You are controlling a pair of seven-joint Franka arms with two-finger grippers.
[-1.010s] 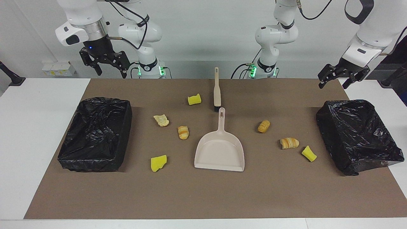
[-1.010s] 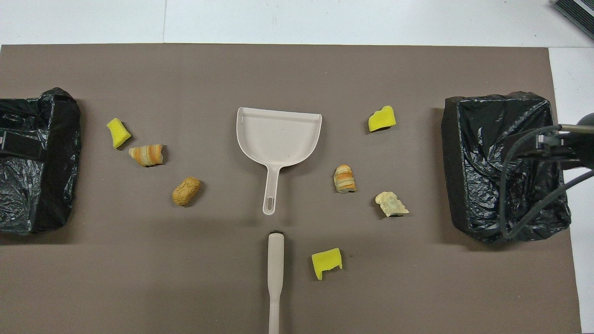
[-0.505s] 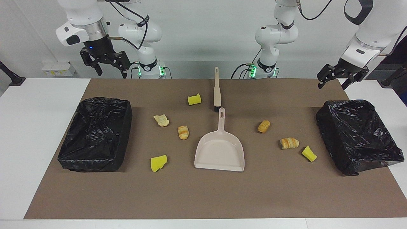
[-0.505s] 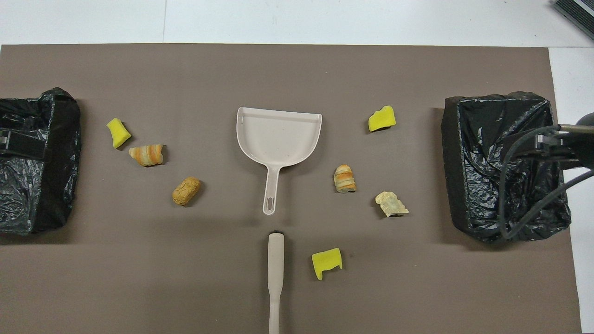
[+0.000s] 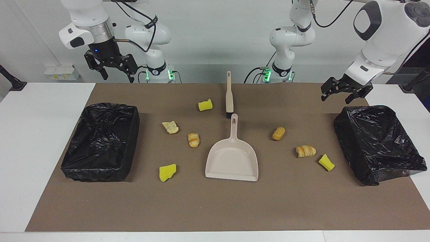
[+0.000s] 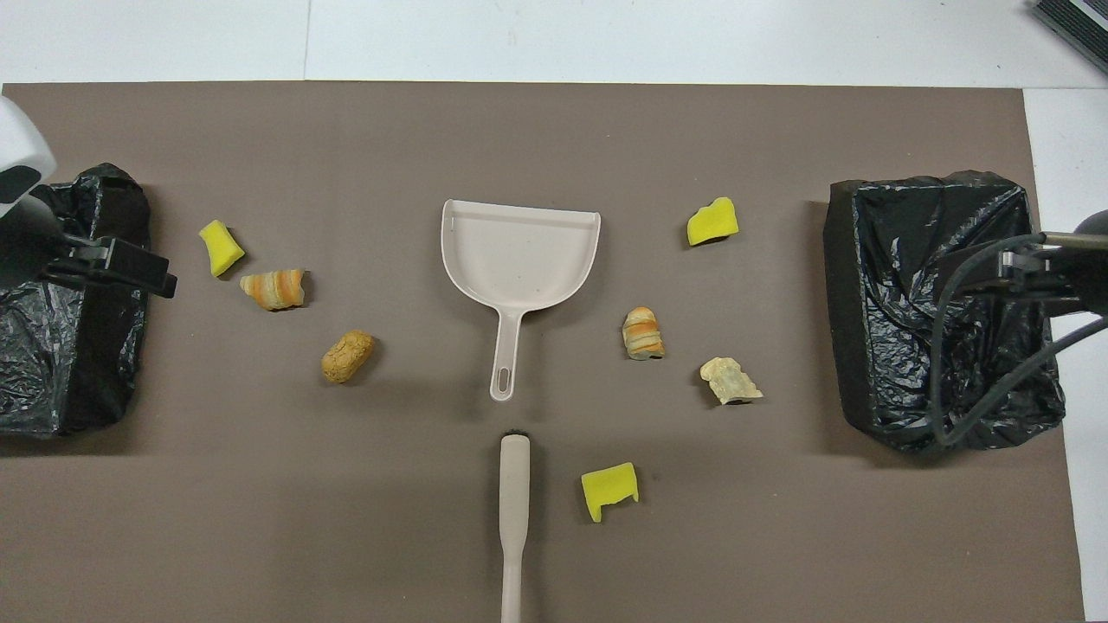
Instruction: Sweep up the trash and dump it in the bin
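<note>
**Trash lies unswept while the left arm swings inward**

Trash (image 5: 194,139) is scattered over the brown mat (image 5: 215,208) on the white worktop (image 5: 37,134), seven bits in all, none shifted from a second ago. The largest change is the left arm: its gripper (image 5: 346,91) has come a little inward and now hangs over the black-lined bin (image 5: 379,143) at the left arm's end. Its fingers stand apart and empty. In the overhead view it newly juts over that bin's inner edge (image 6: 130,270). The right gripper (image 5: 112,69) waits, released and empty, raised over the other bin (image 5: 100,144), barely moved.

Both bins sit as before at the two ends of the mat. The beige dustpan (image 5: 231,158) stays mid-mat, mouth away from the robots, handle pointing at the beige brush (image 5: 229,95), which lies nearer to the robots, just apart from the handle tip.

Toward the right arm's end lie two yellow sponge chunks (image 5: 205,105) (image 5: 167,172), a pale pastry piece (image 5: 170,127) and a striped roll. Toward the left arm's end lie a brown bread piece (image 5: 278,133), a striped croissant (image 5: 305,151) and the third sponge chunk (image 5: 326,162) beside it.
</note>
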